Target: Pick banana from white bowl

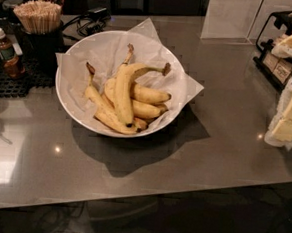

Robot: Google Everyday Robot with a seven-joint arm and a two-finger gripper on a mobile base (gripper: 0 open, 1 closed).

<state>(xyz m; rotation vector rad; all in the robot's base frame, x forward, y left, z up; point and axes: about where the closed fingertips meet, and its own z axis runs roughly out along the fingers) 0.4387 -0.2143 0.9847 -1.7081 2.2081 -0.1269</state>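
The white bowl (72, 107) stands on the grey counter left of centre, lined with crinkled white paper. Several yellow bananas lie in it. The banana (123, 93) is the longest and plumpest. It lies on top of the others, running from a dark tip near the bowl's front up to a greenish stem with a brown end at the upper right. My gripper (291, 120) is at the right edge of the camera view, above the counter and well to the right of the bowl, with nothing in it.
A dark cup of wooden stir sticks (38, 20) and a brown bottle (7, 52) stand on a black mat at the far left. Cables (91, 19) lie behind the bowl. A black wire rack with packets (278, 50) is at the far right. The counter's front edge runs below the bowl.
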